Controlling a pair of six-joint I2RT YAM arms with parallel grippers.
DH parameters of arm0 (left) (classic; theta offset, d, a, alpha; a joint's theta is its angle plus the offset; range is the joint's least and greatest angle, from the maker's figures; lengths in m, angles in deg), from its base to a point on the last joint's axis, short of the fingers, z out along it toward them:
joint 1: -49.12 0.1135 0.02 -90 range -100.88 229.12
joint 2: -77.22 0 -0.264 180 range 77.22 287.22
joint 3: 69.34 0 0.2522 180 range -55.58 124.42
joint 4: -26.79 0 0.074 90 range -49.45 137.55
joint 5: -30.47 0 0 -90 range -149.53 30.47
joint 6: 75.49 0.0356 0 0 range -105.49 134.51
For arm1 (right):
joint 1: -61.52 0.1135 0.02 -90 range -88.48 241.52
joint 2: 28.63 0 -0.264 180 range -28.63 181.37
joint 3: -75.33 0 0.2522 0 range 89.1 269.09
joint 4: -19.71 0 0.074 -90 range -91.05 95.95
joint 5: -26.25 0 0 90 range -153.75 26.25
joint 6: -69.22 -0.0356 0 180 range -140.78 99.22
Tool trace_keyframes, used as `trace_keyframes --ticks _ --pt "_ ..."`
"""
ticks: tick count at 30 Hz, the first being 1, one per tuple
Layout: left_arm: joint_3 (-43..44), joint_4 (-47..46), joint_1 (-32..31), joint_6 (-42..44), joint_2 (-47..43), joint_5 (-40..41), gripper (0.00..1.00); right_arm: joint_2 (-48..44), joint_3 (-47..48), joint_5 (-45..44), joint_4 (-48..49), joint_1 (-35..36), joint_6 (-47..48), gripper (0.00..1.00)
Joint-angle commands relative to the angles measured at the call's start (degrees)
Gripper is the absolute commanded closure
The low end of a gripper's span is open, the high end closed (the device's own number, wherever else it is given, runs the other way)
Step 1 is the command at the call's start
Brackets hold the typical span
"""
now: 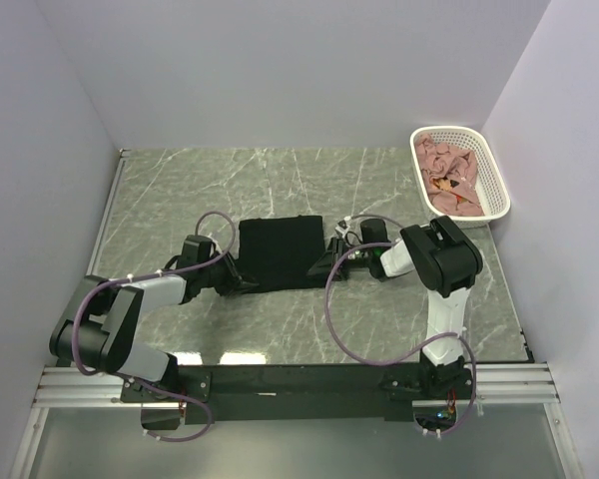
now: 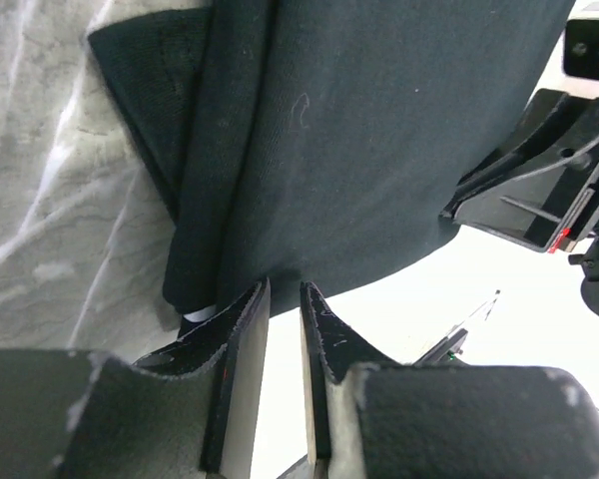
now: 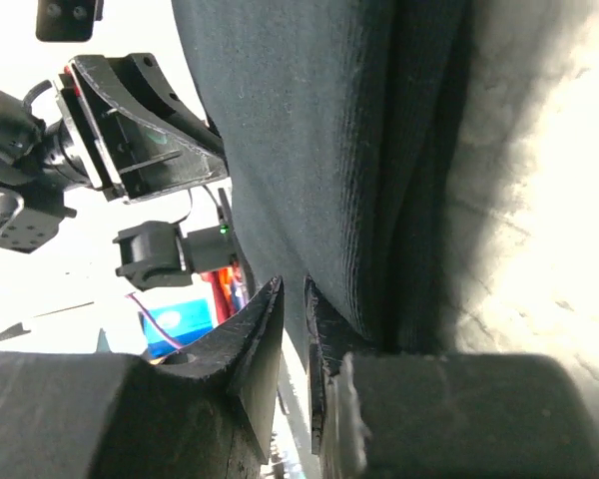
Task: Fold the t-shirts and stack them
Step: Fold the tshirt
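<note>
black t-shirt [image 1: 280, 252] between left hand [image 1: 246, 285], right hand [image 1: 316, 270]; edges pinched

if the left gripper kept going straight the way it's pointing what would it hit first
The black t-shirt: its folded edge sits right at the tips of the left gripper, possibly already touching. Beyond the shirt, the right gripper faces it.

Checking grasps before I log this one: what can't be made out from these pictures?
- Left wrist view: whether the left gripper pinches the black t-shirt; its hem ends right at the fingertips.
- Right wrist view: the same for the right gripper; cloth crowds the tips.
- Top view: how many pink garments lie in the basket; bunched and too small.
</note>
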Motion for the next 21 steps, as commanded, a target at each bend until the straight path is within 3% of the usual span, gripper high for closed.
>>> trace_keyframes --ticks 1,7,10,15,21 --pt "-0.69 5.35 0.80 3.43 -2.00 3.50 0.73 -1.25 -0.78 -3.46 -4.89 -0.77 5.94 0.78" --pt "1.95 8.53 0.98 5.63 -4.91 5.17 0.73 -13.12 1.59 -4.78 -13.70 0.81 9.38 0.78" --pt "2.30 10.29 0.98 5.98 -5.53 5.52 0.73 -16.37 3.52 -4.34 -13.11 4.75 7.37 0.77" --pt "1.96 9.86 0.98 6.51 -4.30 6.05 0.73 -13.23 6.16 -5.74 -5.82 11.71 -0.36 0.77" --pt "0.81 9.15 0.98 6.16 -3.59 6.05 0.73 -1.45 7.39 -8.82 2.98 15.93 -5.56 0.77"
